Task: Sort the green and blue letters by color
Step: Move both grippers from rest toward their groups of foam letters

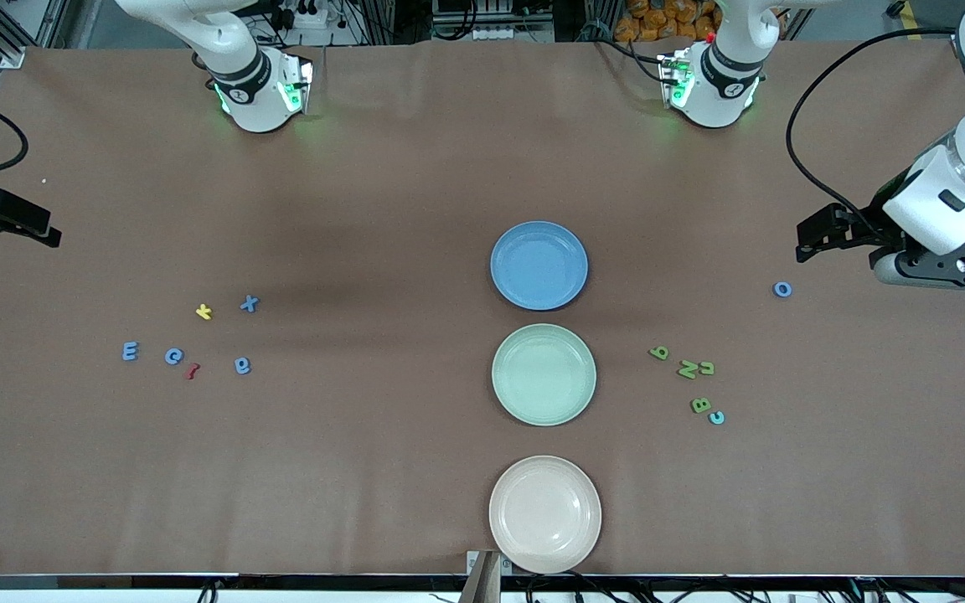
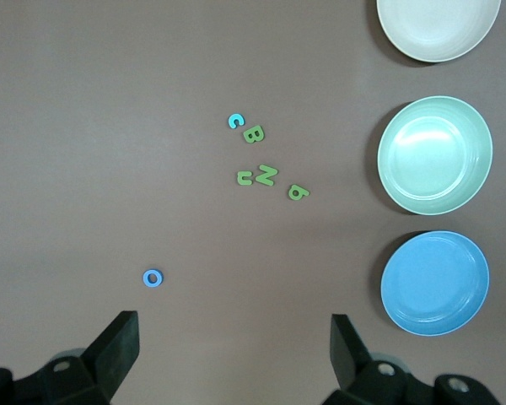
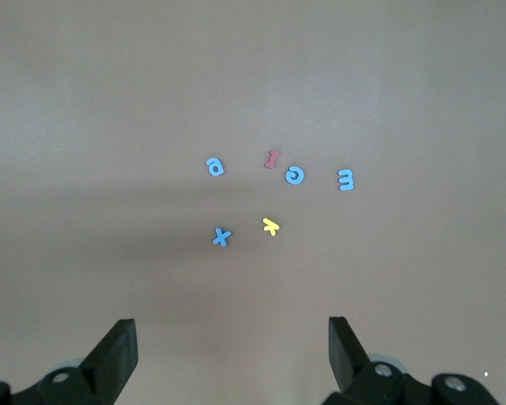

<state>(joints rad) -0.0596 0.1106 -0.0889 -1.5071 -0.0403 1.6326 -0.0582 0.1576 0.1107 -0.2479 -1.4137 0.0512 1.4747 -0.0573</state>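
Front view cuts off both tools at the surface's end edges: left tool (image 1: 813, 239), right tool (image 1: 26, 226), each spread wide, empty. Five blue letters (image 1: 250, 304), four green letters (image 1: 687, 368), three plates (image 1: 581, 251).

Yellow k (image 1: 203, 312), red squiggle (image 1: 192, 371), turquoise c (image 1: 716, 417), beige plate (image 1: 544, 513)

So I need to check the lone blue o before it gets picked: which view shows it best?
The left wrist view: the blue o lies large and unobstructed. The front view shows it smaller, toward the left arm's end. The right wrist view misses it.
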